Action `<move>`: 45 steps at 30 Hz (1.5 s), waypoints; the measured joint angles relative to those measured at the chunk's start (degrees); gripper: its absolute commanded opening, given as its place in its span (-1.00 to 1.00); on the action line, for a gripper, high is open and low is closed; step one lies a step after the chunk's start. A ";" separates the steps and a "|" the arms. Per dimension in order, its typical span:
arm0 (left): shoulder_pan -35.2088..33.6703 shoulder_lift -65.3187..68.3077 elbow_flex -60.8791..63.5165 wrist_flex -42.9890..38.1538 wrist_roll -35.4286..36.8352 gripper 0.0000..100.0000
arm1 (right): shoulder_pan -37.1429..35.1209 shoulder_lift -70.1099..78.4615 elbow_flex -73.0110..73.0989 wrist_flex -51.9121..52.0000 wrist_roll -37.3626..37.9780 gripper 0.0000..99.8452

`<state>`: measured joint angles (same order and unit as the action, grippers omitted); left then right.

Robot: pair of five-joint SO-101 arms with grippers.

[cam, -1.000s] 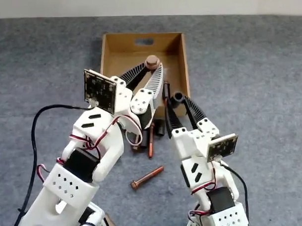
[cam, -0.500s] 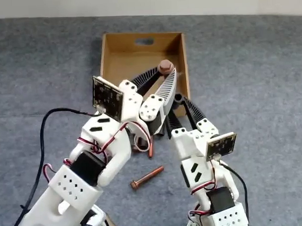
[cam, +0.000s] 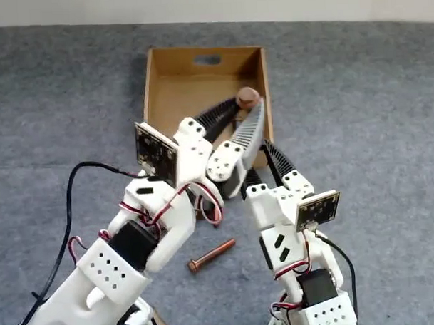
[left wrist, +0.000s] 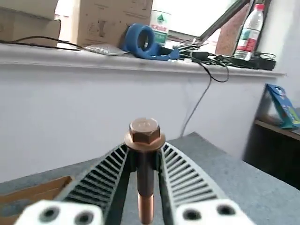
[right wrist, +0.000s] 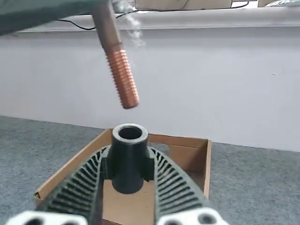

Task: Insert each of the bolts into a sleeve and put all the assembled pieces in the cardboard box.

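My left gripper [cam: 246, 108] is shut on a copper bolt [cam: 248, 97], held upright by its shaft just under the hex head [left wrist: 144, 133]. It hangs over the near right part of the cardboard box [cam: 150, 86]. My right gripper [right wrist: 129, 164] is shut on a black sleeve [right wrist: 129, 157], upright with its bore facing up. In the right wrist view the bolt's threaded tip [right wrist: 124, 86] hangs slightly above the sleeve's mouth, apart from it. From above, the left gripper hides the sleeve, and one finger [cam: 277, 159] of the right gripper shows beside it.
A loose copper bolt [cam: 212, 254] lies on the grey carpet between the two arm bases. A black sleeve with a bolt in it lies on the box floor [right wrist: 187, 157]. The left arm covers the carpet just in front of the box.
My left gripper has carried the bolt to the right and a little nearer, over the right gripper's sleeve. The right arm has stayed still.
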<state>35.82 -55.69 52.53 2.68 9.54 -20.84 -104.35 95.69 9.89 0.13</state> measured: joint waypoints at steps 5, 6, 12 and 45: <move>0.70 0.00 0.00 0.00 0.00 -0.98 | 0.00 0.00 0.00 0.00 0.00 -0.99; 0.62 0.00 0.00 0.00 0.00 -0.98 | 0.00 0.00 0.00 0.00 0.00 -0.99; 0.79 0.00 0.44 0.26 -1.23 -0.98 | 0.00 0.00 0.00 0.00 0.00 -0.99; -0.09 16.79 -16.00 24.70 -7.65 -0.98 | 0.09 0.18 0.00 0.09 -0.09 -0.99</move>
<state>35.74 -38.90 36.53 27.38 1.89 -20.75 -104.18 95.69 9.98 0.04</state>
